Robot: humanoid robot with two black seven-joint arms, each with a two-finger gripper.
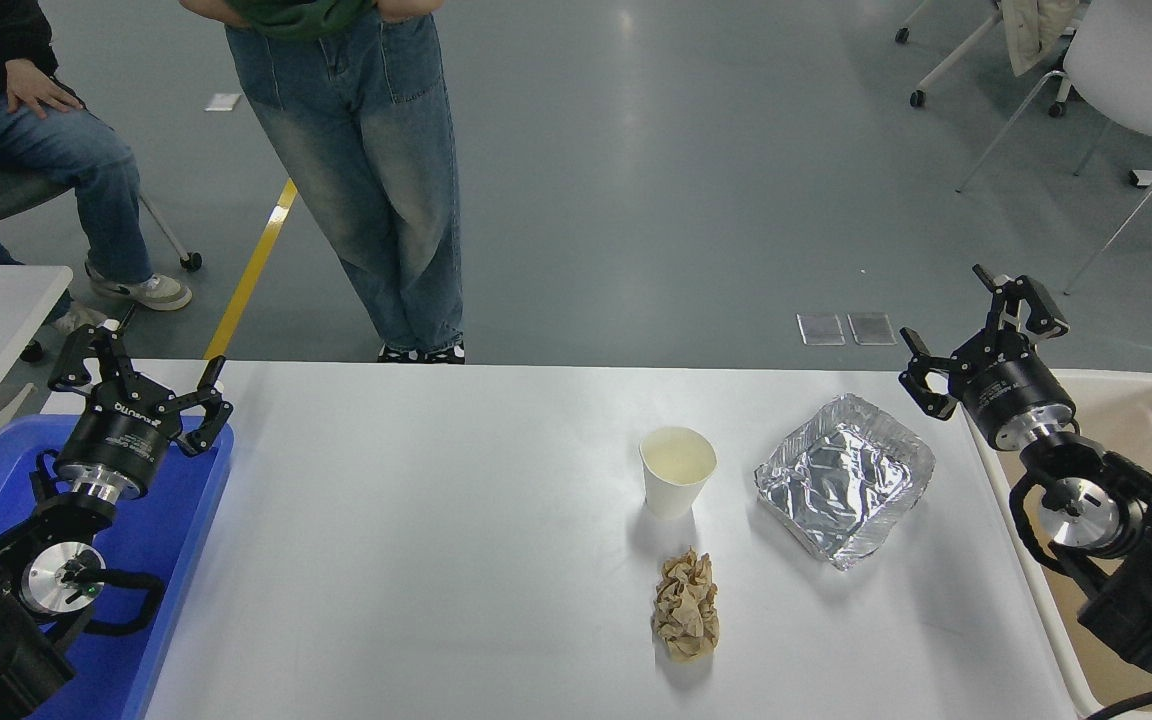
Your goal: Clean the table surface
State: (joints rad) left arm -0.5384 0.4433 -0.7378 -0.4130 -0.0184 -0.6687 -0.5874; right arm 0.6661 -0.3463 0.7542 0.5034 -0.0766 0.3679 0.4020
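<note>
Table surface [436, 540]: wide, smooth matte white top with rounded far corners, filling the lower middle of the head view.

Paper cup [677, 470]: white, tapered, upright, open-mouthed, pale inside; stands right of the table's centre.

Foil tray [844, 478]: square, shallow, creased shiny aluminium with a rolled rim; just right of the cup, set at an angle, apart from it.

Crumpled paper [686, 606]: tan, wrinkled wad, possibly a napkin; lies just in front of the cup, on the near side.

Blue plastic tray [161, 545]: glossy, raised rim, at the table's left edge.

Beige bin [1151, 425]: pale, rounded rim, at the table's right edge.

Left gripper [141, 385]: black, fingers spread wide, held over the blue tray's far corner, beside the table's left edge.

Right gripper [984, 335]: black, fingers spread wide, raised near the far right corner of the table, between foil tray and bin; touches nothing, table surface lying below and left of it.

Standing person [356, 160]: faded blue jeans, at the far side.

Seated person [26, 150]: jeans, at top left.
</note>
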